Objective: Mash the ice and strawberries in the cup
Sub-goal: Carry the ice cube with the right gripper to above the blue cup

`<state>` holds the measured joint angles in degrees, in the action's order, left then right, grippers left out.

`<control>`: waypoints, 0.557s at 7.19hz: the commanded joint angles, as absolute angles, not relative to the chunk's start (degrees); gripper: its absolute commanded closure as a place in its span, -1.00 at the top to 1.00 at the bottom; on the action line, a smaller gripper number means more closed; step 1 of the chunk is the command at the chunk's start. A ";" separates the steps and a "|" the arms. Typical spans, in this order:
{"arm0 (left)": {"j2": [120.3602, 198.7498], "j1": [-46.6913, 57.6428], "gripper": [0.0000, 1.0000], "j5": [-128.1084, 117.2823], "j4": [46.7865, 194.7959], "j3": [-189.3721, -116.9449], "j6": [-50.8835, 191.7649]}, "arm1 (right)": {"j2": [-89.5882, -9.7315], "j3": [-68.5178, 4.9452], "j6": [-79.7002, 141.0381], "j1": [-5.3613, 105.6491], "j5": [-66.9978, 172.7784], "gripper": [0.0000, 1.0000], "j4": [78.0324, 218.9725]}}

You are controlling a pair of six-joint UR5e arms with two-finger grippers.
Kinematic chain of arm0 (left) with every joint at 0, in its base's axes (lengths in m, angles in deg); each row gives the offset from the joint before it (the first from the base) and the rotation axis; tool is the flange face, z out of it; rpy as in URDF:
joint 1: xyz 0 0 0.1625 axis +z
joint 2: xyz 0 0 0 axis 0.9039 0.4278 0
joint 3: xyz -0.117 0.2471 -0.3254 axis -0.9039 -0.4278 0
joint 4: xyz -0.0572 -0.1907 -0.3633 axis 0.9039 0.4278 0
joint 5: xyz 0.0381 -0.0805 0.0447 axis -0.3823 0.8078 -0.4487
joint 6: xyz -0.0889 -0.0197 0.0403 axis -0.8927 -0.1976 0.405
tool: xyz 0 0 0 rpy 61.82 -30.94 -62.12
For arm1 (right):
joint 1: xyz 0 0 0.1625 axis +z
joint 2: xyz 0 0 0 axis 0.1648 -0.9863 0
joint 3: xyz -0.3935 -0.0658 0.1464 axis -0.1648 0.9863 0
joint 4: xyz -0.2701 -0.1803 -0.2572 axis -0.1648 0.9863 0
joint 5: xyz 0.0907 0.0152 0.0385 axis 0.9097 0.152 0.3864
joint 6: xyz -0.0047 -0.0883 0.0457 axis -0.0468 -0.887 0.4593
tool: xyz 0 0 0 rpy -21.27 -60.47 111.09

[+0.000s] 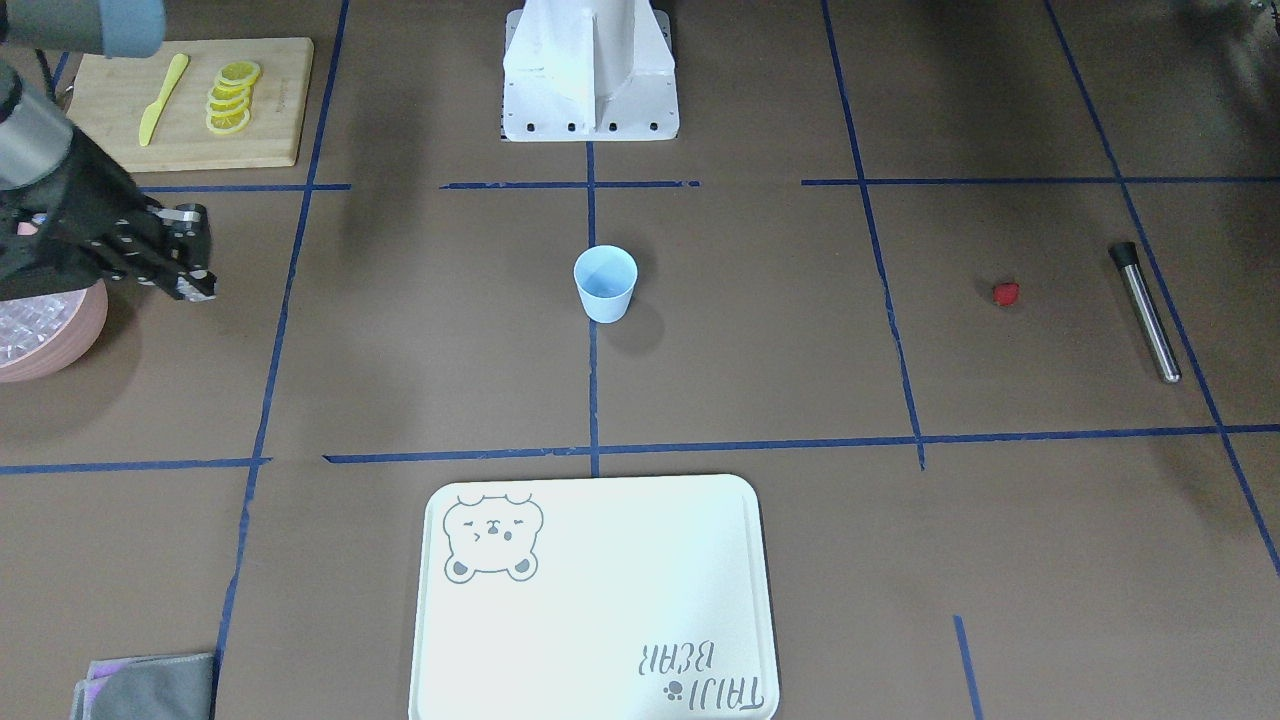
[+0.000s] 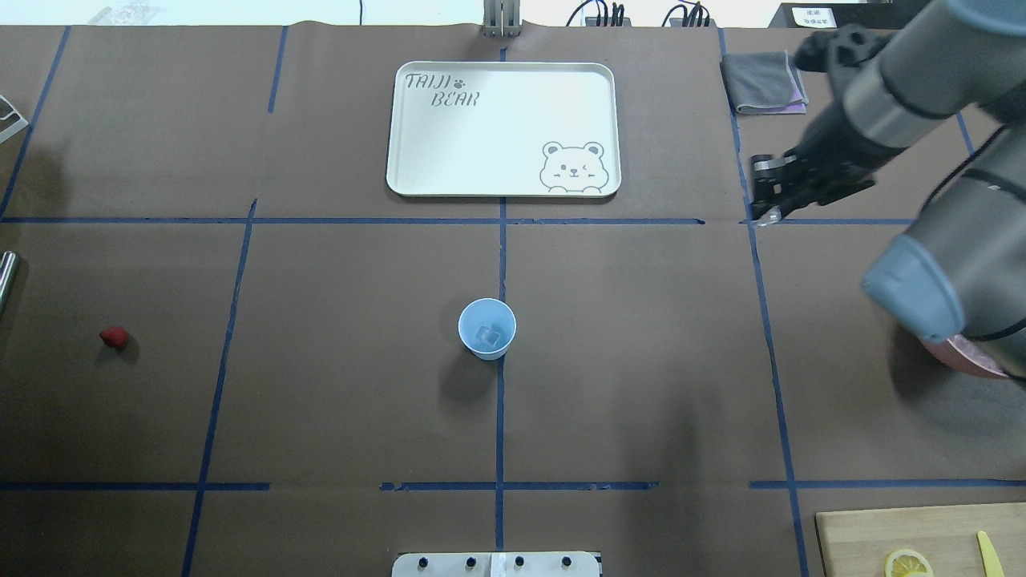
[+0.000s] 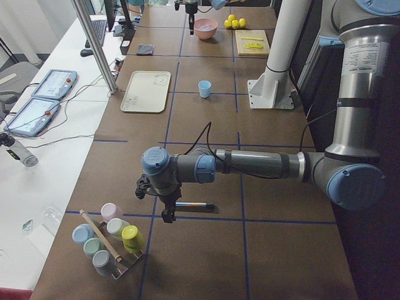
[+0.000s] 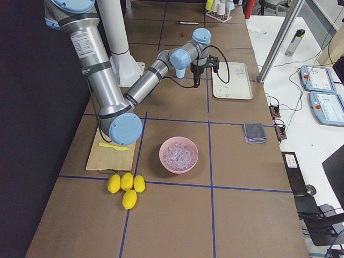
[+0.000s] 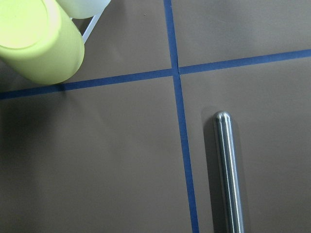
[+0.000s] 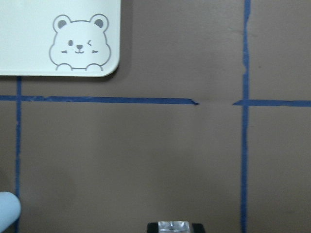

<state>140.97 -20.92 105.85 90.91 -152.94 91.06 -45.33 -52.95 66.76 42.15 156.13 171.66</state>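
The pale-blue cup (image 2: pixel 487 328) stands upright at the table's middle with one clear ice cube (image 2: pixel 487 336) in it; it also shows in the front view (image 1: pixel 605 283). My right gripper (image 2: pixel 764 195) hovers to the cup's right, near the tray's corner, shut on a clear ice cube (image 6: pixel 173 225). More ice fills the pink bowl (image 1: pixel 72 335). The small red strawberry (image 2: pixel 114 336) lies alone far left. My left gripper (image 3: pixel 167 214) hangs over a steel muddler (image 5: pixel 228 170); I cannot tell whether it is open or shut.
A white bear tray (image 2: pixel 417 128) lies beyond the cup. A cutting board (image 1: pixel 280 100) holds lemon slices (image 1: pixel 231 98) and a yellow knife (image 1: pixel 162 98). A grey cloth (image 2: pixel 761 82) lies at the far right. A rack of pastel cups (image 3: pixel 109 237) stands near my left gripper.
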 commanded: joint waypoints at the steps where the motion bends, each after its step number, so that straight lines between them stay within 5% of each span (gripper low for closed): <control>1: 140.93 -20.93 1.00 105.86 90.91 -152.98 90.97 | -34.22 -50.60 80.14 33.00 149.25 -1.00 175.79; 4: 140.93 -20.93 1.00 105.86 90.82 -152.80 90.97 | -21.37 -38.67 91.92 22.27 140.53 -1.00 176.26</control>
<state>140.96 -20.91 105.86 90.85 -152.85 90.98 -25.89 -43.10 87.89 26.16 142.83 176.16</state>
